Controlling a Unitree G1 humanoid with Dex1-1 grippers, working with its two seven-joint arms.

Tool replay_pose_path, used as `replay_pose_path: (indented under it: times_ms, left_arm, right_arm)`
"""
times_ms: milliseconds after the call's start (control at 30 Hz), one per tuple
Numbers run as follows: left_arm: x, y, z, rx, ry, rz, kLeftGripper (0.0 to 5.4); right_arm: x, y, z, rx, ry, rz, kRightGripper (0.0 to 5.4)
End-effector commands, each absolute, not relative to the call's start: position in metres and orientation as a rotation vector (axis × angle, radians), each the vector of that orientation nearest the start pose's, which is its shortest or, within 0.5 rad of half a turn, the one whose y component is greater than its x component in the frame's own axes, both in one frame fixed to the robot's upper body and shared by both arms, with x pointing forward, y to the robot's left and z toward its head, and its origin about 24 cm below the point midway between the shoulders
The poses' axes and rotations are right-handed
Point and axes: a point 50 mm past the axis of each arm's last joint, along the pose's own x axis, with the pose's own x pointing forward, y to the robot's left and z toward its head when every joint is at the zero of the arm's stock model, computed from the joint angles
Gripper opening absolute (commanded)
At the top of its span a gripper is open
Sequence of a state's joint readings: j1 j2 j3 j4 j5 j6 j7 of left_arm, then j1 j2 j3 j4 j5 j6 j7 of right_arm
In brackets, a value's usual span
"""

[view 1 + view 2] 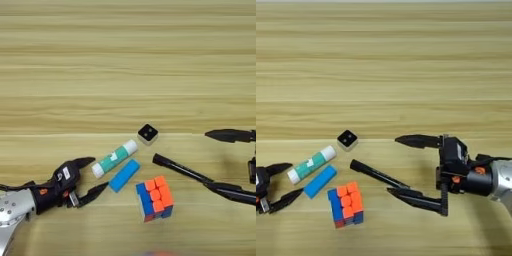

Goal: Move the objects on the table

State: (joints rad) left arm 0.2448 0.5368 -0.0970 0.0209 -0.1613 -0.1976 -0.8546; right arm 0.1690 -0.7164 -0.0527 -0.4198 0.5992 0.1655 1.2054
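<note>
While the left arm rests low over the wooden table (125, 60), the right gripper (400, 166) stands raised and spread wide, holding nothing; its lower finger (416, 198) hangs over or just beside the near end of the slim black marker pen (372, 174). That pen runs diagonally up-left toward the small black die-like cube (347, 139). Below the pen's far tip sits the orange-blue-red puzzle cube (155, 197). Just left of it lies the flat blue block (124, 175), with the white-and-teal glue stick (114, 158) parallel and just beside it. The left gripper (100, 174) is open and empty too, its fingertips bracketing the near end of the stick.
</note>
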Motion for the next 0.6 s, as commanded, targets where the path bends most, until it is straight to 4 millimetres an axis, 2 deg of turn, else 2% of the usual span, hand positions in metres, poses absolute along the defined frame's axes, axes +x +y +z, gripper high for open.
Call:
replay_pose_path:
  times_ms: [33, 433, 600]
  left_arm:
    - [0.179, 0.209, 0.024, 0.298, 0.213, -0.944, 4.26]
    - [0.173, 0.206, 0.05, 0.199, 0.132, -0.988, 5.35]
    - [0.167, 0.199, 0.06, 0.144, 0.092, -1.031, 5.38]
  right_arm:
    - [0.179, -0.188, 0.109, -0.153, 0.067, 1.372, 5.4]
    - [0.172, -0.177, 0.091, -0.177, 0.106, 1.369, 5.4]
    - [0.17, -0.17, 0.088, -0.157, 0.098, 1.373, 5.4]
